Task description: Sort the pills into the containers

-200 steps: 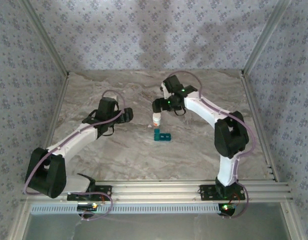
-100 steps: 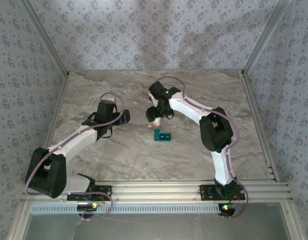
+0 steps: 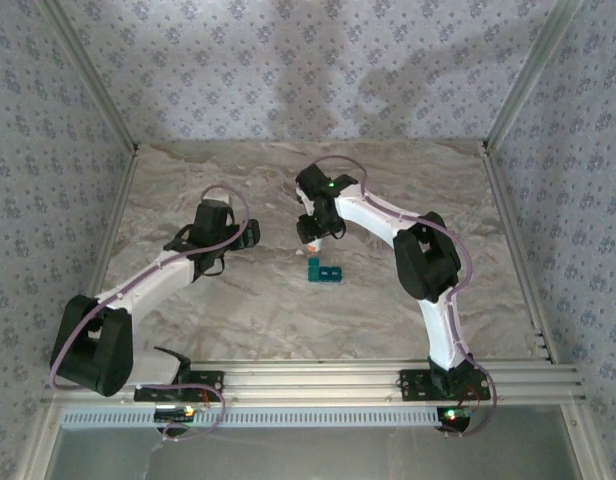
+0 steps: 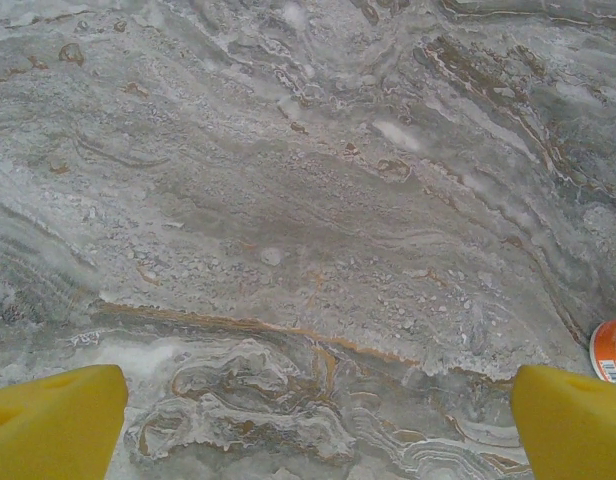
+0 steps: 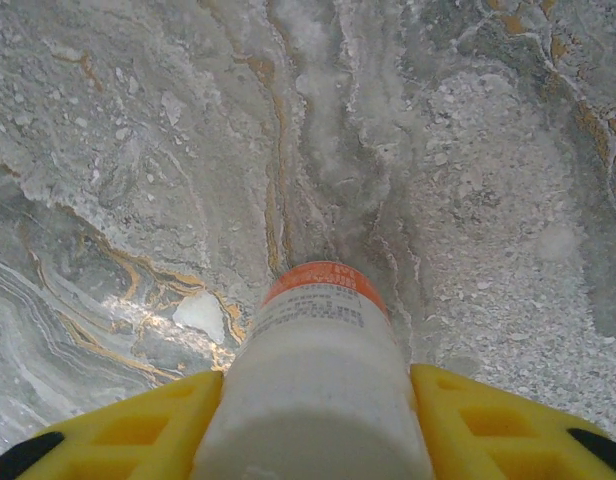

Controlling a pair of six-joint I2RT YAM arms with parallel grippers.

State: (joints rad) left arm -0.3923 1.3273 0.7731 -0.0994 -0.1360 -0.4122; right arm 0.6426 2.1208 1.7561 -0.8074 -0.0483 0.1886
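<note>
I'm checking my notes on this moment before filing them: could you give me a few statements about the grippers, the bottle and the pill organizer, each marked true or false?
1. The right gripper has its fingers pressed against both sides of the white bottle. True.
2. The left gripper is clamped on the bottle. False: its jaws stand wide open over the bare marble table.
3. The teal pill organizer lies on the table, nearer the arm bases than the bottle. True.
4. The bottle carries a blue band. False: it has an orange band.
</note>
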